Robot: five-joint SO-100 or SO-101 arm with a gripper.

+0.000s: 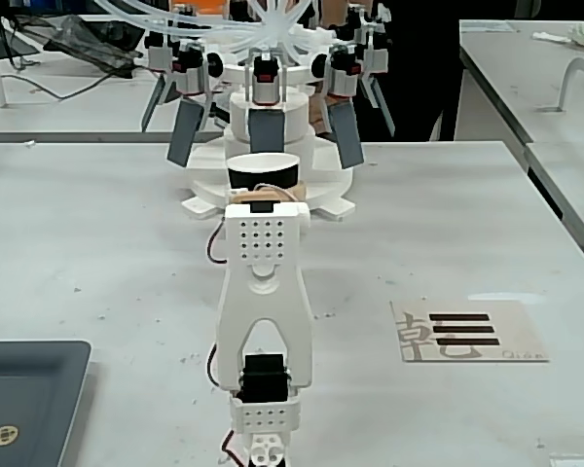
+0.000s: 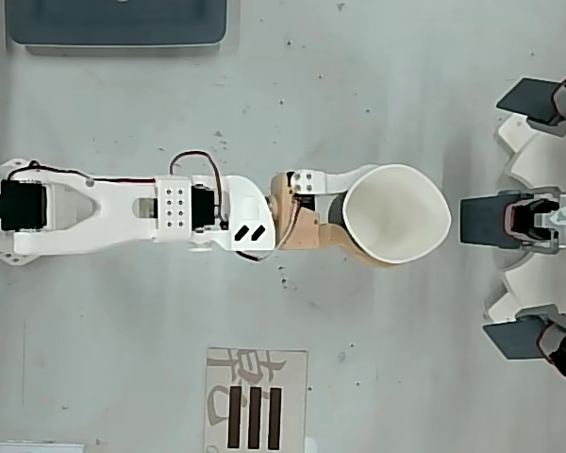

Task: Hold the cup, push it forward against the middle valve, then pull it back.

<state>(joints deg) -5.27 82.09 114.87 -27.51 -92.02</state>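
Jaws closed around the cup (image 2: 396,215), one white finger along the upper side of the wall in the overhead view, one tan finger along the lower side. Rim pinched slightly out of round, pointed toward the valve side, so grip firm and wall thin. Jaws (image 2: 363,215) spread about cup-wide, nothing else between them.

Handling, judged: light, probably paper or thin plastic, empty by the look of the white inside. Soft wall, gives under squeeze; harder pinch likely to crease it or pop it loose. Best hold low on the black wall near the base, where stiffer; present hold appears mid-wall, hard to tell exact height.

Cup upright, mouth up, just short of the middle valve (image 2: 495,222); narrow gap of bare worktop (image 2: 406,85) visible between rim and paddle in the overhead view. Not yet touching.

In the fixed view, cup (image 1: 263,173) directly in front of the middle valve (image 1: 266,126), in line with it, arm (image 1: 263,292) behind the cup. Two slanted side paddles flanking the middle valve, well clear of the cup.

Printed card (image 2: 257,401) on the worktop, far from the middle valve, out of the way.
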